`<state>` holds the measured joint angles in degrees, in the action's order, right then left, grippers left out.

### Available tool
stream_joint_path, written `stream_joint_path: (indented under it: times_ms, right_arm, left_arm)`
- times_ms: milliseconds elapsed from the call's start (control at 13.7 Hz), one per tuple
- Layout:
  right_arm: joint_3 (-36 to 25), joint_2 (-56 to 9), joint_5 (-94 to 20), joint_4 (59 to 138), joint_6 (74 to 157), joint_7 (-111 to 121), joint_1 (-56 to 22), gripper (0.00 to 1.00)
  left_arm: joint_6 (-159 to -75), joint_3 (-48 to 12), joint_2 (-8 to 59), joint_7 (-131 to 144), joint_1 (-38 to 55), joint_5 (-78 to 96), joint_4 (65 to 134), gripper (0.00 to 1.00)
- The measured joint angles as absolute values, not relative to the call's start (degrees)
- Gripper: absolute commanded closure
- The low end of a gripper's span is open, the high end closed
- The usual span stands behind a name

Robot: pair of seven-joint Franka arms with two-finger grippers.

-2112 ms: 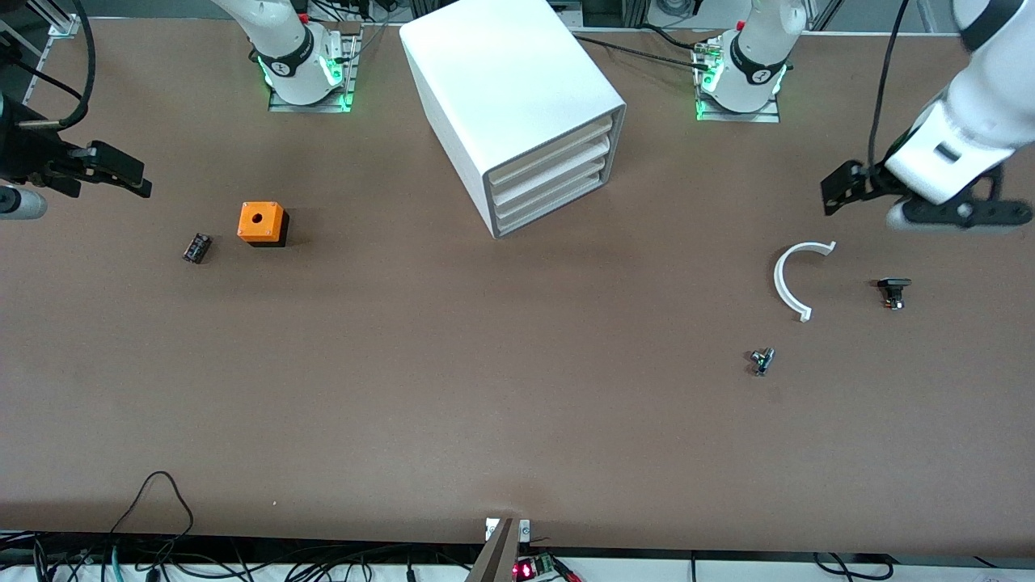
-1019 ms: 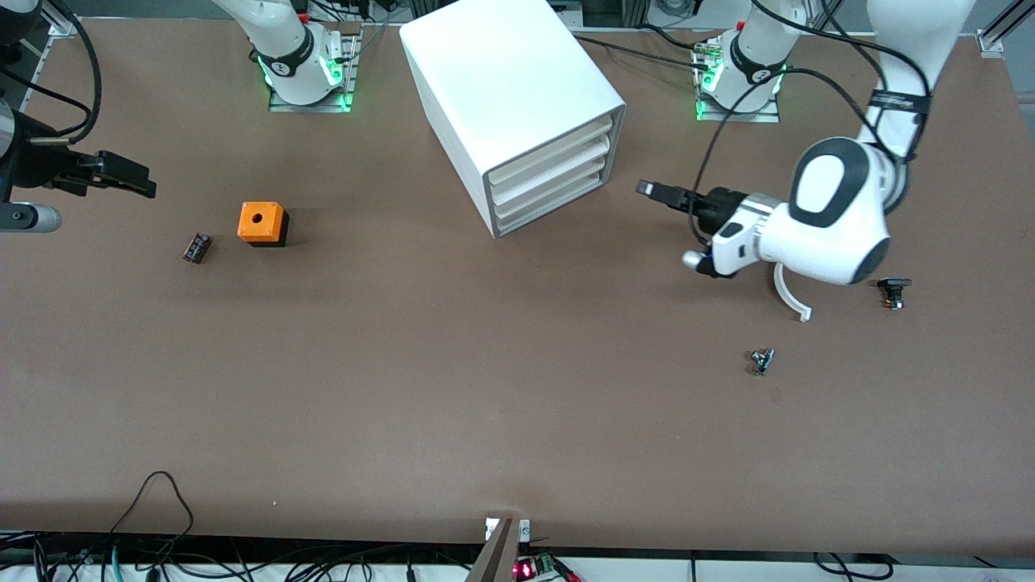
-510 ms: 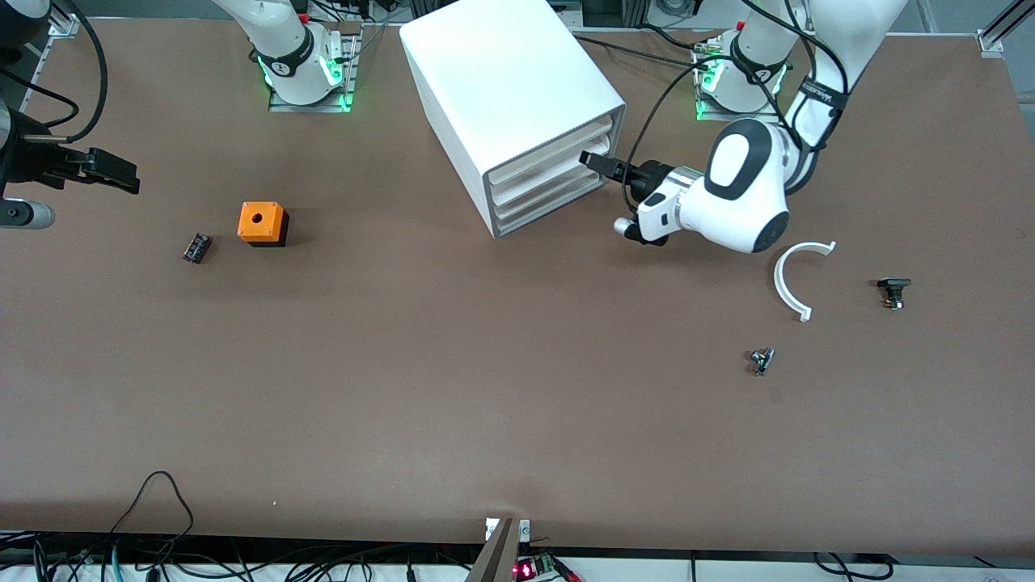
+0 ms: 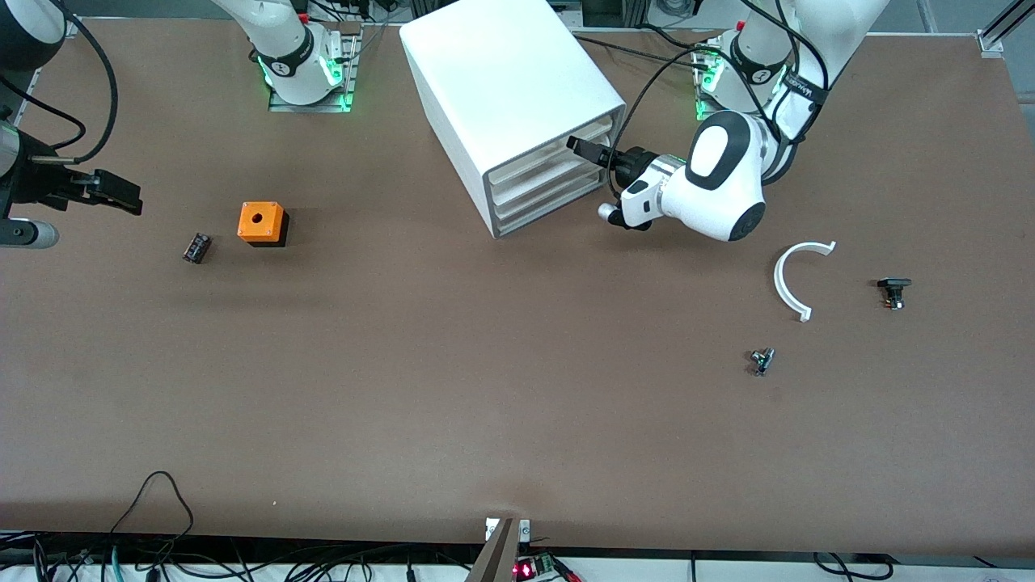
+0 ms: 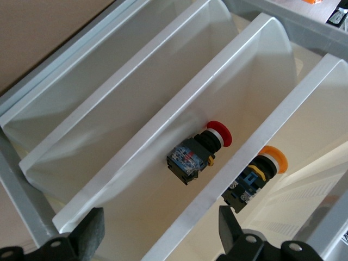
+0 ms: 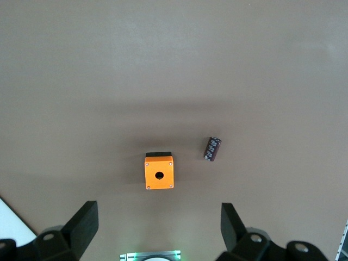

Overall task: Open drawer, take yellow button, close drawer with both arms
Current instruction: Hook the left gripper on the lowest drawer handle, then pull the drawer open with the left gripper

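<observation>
The white cabinet (image 4: 509,89) stands at the table's back middle with its four drawers pushed in. My left gripper (image 4: 580,148) is at the drawer fronts, open, and its fingers (image 5: 91,235) straddle one drawer's (image 5: 179,217) flared lip without holding it. Inside the drawers I see the button (image 5: 260,175) with an orange-yellow cap, and in the drawer beside it a red-capped button (image 5: 197,153). My right gripper (image 4: 121,192) hangs open in the air at the right arm's end of the table, over bare table beside an orange cube (image 6: 159,172).
The orange cube with a hole (image 4: 262,223) and a small black cylinder (image 4: 196,247) lie toward the right arm's end. A white curved piece (image 4: 791,279), a small black part (image 4: 893,291) and a small metal part (image 4: 762,360) lie toward the left arm's end.
My left arm has swung in from its end of the table, over the white curved piece, up to the drawer fronts. The right arm has hardly moved.
</observation>
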<state>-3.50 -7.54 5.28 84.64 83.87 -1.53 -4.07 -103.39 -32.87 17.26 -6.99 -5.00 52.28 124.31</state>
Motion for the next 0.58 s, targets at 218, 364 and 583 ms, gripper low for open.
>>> stream_joint_path:
  times_ms: [218,364,583]
  right_arm:
    - [-3.25,-7.56,5.30,84.63,83.60,-1.14,-4.15,0.00]
    - [-1.42,-7.46,5.30,84.60,83.62,-1.14,-4.58,0.00]
    - [0.18,-7.32,5.37,84.60,83.70,-1.21,-5.87,0.00]
  left_arm:
    - [-103.42,-33.64,17.26,-6.99,-4.99,52.33,124.56,1.00]
    - [-103.38,-33.71,17.06,-6.99,-5.02,53.38,124.54,1.00]
    - [-103.30,-33.58,16.72,-7.96,-5.49,53.69,124.48,1.00]
